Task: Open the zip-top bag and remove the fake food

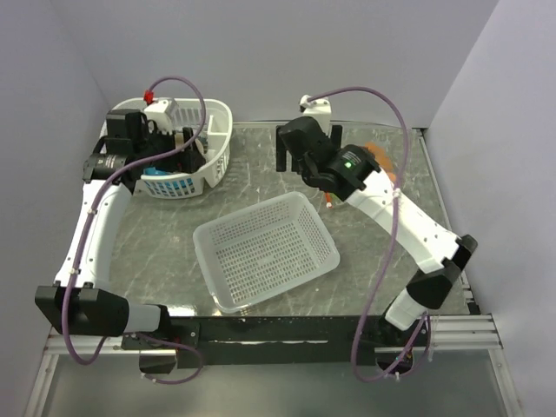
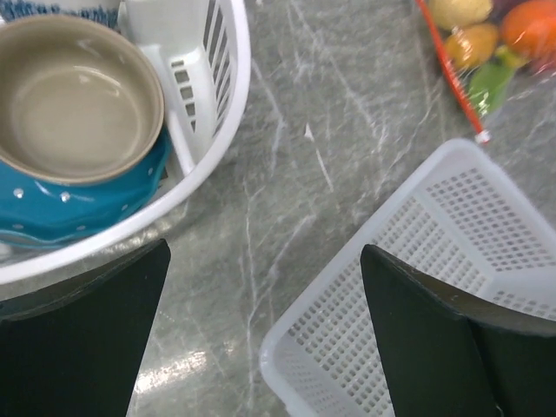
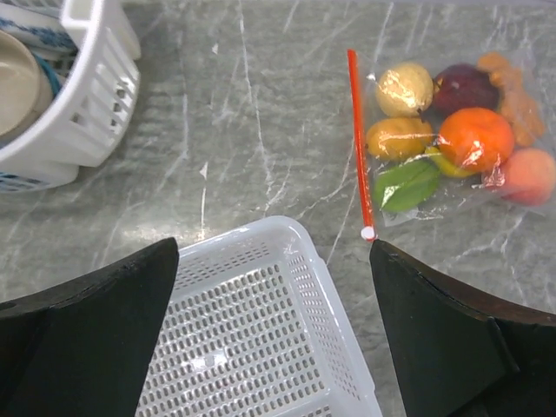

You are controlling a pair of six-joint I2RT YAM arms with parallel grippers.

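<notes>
1. While the top view looks down, left arm (image 1: 95,217) reaches over round white basket (image 1: 217,130) at the tabletop's (image 1: 165,248) far-left corner. Right arm (image 1: 391,208) stretches toward the middle of the far edge and covers most of zip-top bag (image 1: 382,156) near the far-right corner. Mesh basket (image 1: 265,248) sits mid-tabletop, toward the near edge.
2. Left wrist view: left gripper (image 2: 261,330) is spread wide, nothing between its fingers (image 2: 78,339), and hangs over bare marble between the two baskets. Tan bowl (image 2: 74,95) rests on blue dish (image 2: 69,208) inside the round basket. The bag's corner shows top right.
3. Right wrist view: right gripper (image 3: 274,321) is also spread wide and holds nothing, above the mesh basket's far corner. The bag lies flat on the tabletop, just beyond that corner and apart from the fingers. Fake food (image 3: 476,139) is inside it. Orange-red zip strip (image 3: 358,139) runs along the bag's left edge, with its white end nearest the basket.
</notes>
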